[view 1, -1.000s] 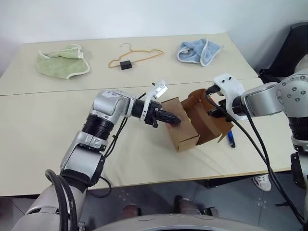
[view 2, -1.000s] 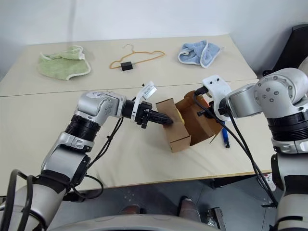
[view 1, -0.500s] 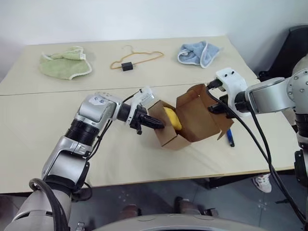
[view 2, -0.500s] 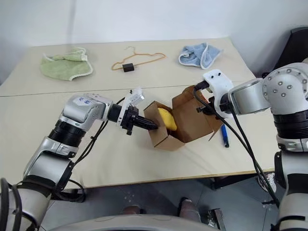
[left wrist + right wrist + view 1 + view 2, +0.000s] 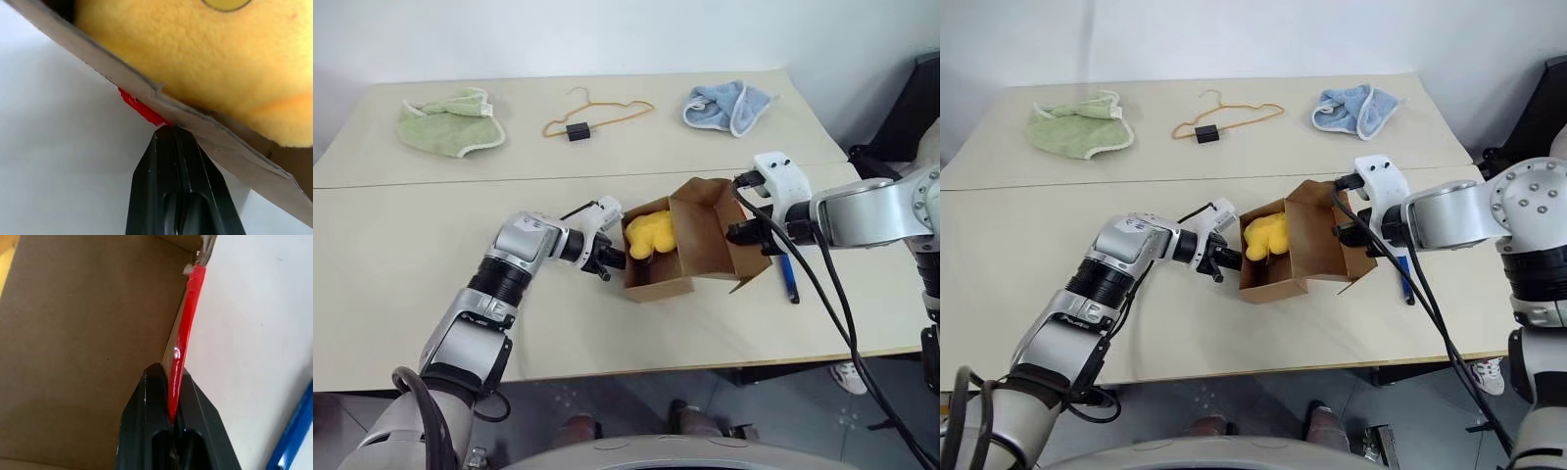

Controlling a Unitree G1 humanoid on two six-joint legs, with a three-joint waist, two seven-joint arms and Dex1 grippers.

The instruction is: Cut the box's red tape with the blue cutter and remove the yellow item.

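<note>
On the near half of the pale table (image 5: pixel 401 284), we have the box (image 5: pixel 700 235) lying opened, its lid spread to the right, with our two arms flanking it. We touch its left wall with the left gripper (image 5: pixel 612 259), jaws closed against the outside of the cardboard where a scrap of red tape (image 5: pixel 142 107) clings. Our right gripper (image 5: pixel 744 233) clamps the right flap, jaws narrow with the red strip running edge-on between them in the right wrist view. So the tape looks already parted, and we judge the cutting done.

Inside the box, toward its left end, sits the yellow item (image 5: pixel 649 233), a plush toy with a fuzzy surface. We expect it to be light and soft, squashing under the fingers rather than slipping, and not fragile. Its rounded body rising above the carton rim seems the best place to take hold, since a pinch on a loose fold of pile might pull free. The box is thin cardboard, stiff along its creases but light, so it may lift with the toy unless one flap is held down.

Just right of the box, the blue cutter (image 5: pixel 788 279) lies on the table. Along the far side rest a green cloth (image 5: pixel 450 122), a blue cloth (image 5: pixel 729 106) and an orange wire hanger (image 5: pixel 597 113).
</note>
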